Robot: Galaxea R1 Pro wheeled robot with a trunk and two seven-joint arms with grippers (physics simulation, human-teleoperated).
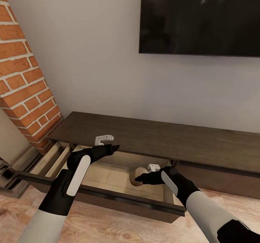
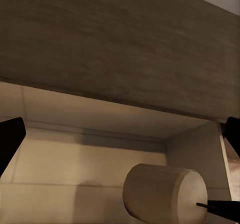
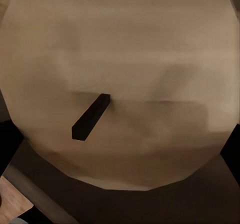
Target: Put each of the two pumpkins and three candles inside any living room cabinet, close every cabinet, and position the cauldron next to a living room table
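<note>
One candle (image 1: 136, 177), tan cylinder with dark wick, inside open drawer. One long dark-brown cabinet (image 1: 162, 138) against far wall. One open drawer: wide compartment (image 1: 108, 174) at centre, narrower ones (image 1: 50, 158) to its left. Two grippers: left gripper (image 1: 115, 148) over open drawer, right gripper (image 1: 139, 179) at candle. Two arms, white with black sleeves. One black television (image 1: 200, 18) on wall, upper right. One brick column (image 1: 25, 84) at far left. One wooden floor (image 1: 108, 225), near.
</note>
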